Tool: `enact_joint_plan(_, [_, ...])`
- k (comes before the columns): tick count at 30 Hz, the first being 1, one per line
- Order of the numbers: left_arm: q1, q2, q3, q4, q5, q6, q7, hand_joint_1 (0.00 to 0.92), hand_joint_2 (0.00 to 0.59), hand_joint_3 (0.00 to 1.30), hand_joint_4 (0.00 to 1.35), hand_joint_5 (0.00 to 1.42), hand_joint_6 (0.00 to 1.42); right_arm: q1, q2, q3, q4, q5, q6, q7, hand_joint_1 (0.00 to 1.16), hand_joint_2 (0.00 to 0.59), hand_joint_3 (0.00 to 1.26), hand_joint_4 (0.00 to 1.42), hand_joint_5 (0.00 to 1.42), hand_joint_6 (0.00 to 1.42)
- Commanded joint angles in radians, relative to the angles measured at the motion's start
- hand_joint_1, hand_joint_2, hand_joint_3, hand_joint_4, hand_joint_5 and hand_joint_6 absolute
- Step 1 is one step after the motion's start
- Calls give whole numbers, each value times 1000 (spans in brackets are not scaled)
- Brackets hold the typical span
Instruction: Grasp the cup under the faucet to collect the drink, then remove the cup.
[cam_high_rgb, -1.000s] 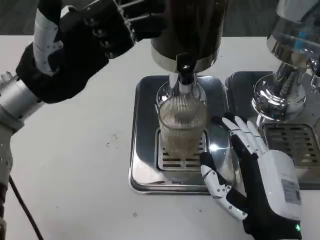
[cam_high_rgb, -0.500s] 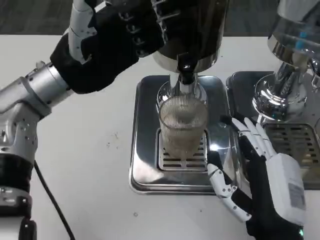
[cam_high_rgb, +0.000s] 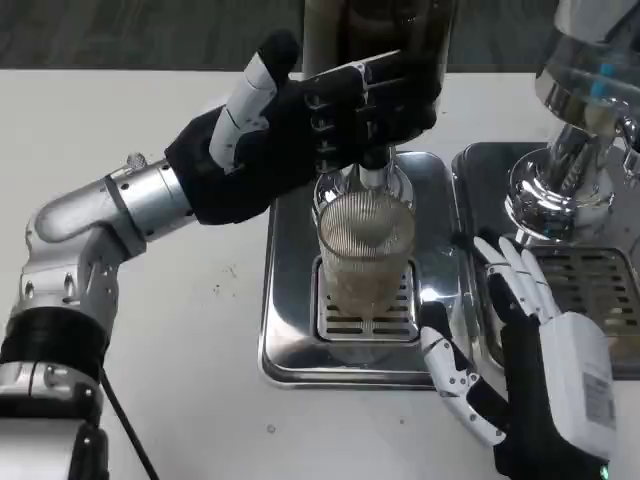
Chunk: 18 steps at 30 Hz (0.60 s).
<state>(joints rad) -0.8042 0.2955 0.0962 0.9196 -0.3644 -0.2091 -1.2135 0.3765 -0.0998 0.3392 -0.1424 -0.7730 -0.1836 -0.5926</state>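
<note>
Left robot hand (cam_high_rgb: 300, 120) had swung in over the faucet (cam_high_rgb: 372, 150), fingers open; right robot hand (cam_high_rgb: 520, 350) waited open beside ribbed cup (cam_high_rgb: 365, 250) — overfill risk if tap's held too long.

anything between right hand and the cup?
Head view: nothing stands between them. The right hand sits open beside the cup, apart from it; only bare metal of the drip tray lies in the gap.

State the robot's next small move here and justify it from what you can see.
Probably the left hand should close in on the faucet's tap while the right hand waits. The cup stands on the drip tray under the faucet, holding some drink, ungripped, while the left hand is up at the dispenser.
</note>
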Motion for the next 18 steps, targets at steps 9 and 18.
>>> enact_joint_plan(9, [-35, -1, -48, 88, 137, -195, 25, 0, 73, 130, 58, 107, 0, 28, 6, -3, -12, 1, -12, -5, 305, 421, 231, 129, 86, 198])
enact_joint_plan(18, [-24, 11, -70, 143, 198, -334, 65, 0, 76, 119, 61, 117, 0, 17, 1, -4, -5, 9, -16, 6, 301, 424, 236, 129, 86, 196])
